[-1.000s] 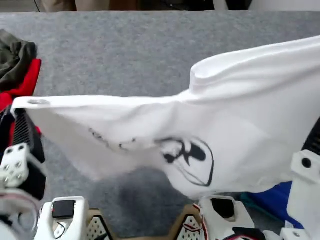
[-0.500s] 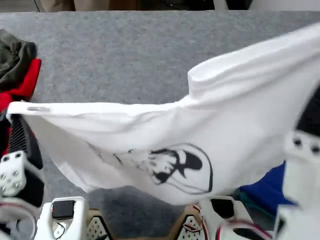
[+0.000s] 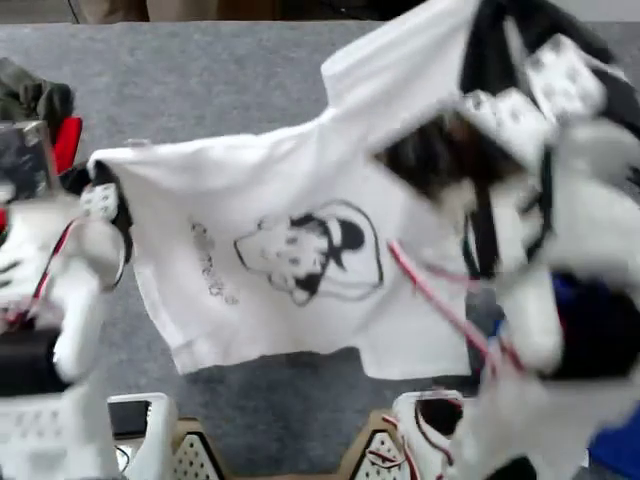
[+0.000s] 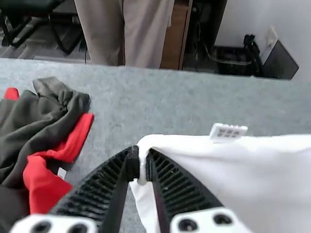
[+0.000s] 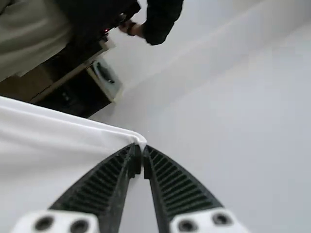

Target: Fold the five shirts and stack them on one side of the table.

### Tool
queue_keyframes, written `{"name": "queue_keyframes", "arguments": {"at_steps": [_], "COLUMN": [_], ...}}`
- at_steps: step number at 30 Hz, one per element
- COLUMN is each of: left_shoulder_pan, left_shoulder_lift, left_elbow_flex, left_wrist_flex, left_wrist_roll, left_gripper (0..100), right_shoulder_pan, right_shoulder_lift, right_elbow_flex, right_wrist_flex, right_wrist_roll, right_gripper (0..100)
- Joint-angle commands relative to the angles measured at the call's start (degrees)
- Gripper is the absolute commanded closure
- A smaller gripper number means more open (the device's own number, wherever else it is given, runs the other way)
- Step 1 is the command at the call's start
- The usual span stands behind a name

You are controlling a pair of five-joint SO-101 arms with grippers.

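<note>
Left wrist view, shirt (image 4: 243, 170) in left gripper (image 4: 141, 156)

The white shirt (image 3: 300, 250) hangs spread in the air, its print facing up: a black cartoon head in an oval, with small lettering beside it. One corner is pinched in the left pincer (image 4: 141, 167), with a sewn tag just past the tips. Another edge is pinched in the right pincer (image 5: 141, 158), held higher, so the cloth slopes down toward the left one. A dark shirt (image 4: 34, 126) and a red shirt (image 4: 46, 182) lie crumpled together on the table beside the left pincer, on the side away from the white shirt.
</note>
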Motion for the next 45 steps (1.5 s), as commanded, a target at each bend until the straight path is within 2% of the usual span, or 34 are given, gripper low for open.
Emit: {"name": "queue_keyframes", "arguments": {"at_steps": [1, 6, 9, 12, 16, 25, 30, 36, 40, 45], "left_shoulder_pan": [0.09, -0.09, -0.97, -3.43, -6.24, -6.51, -6.24, -7.30, -6.15, -5.01], "left_shoulder_lift": [-0.22, -0.04, 2.86, 10.95, 25.89, 49.10, 58.24, 66.24, 67.56, 65.89], "left_elbow_flex": [9.32, 22.33, 26.11, 25.67, 18.20, -1.93, -15.30, -26.81, -28.57, -22.07], "left_wrist_flex": [-11.96, -27.69, -33.93, -39.03, -42.64, -41.85, -30.51, -23.74, -16.79, -14.86], "left_wrist_roll": [-2.55, -4.84, -5.19, -3.69, -0.88, -0.35, -4.04, -2.29, -2.20, -2.46], "left_gripper": [98, 98, 98, 98, 98, 98, 98, 98, 98, 98], "right_shoulder_pan": [0.40, 0.48, 0.57, 0.66, 0.40, 0.57, 2.07, 0.92, 1.01, 1.54], "right_shoulder_lift": [2.51, 11.56, 18.33, 25.45, 34.77, 57.98, 69.23, 74.15, 73.71, 70.99], "right_elbow_flex": [10.07, 12.09, 9.10, 3.38, -7.78, -35.21, -49.36, -60.79, -61.23, -61.23], "right_wrist_flex": [-8.97, -11.43, -11.60, -11.43, -5.54, 5.27, 12.57, 20.66, 27.43, 34.73], "right_wrist_roll": [-1.49, -2.64, -4.84, -8.70, -14.15, -21.63, -24.79, -24.97, -25.41, -25.93], "right_gripper": [99.5, 99.5, 99.5, 99.5, 99.5, 99.5, 99.5, 99.5, 99.5, 99.5]}}
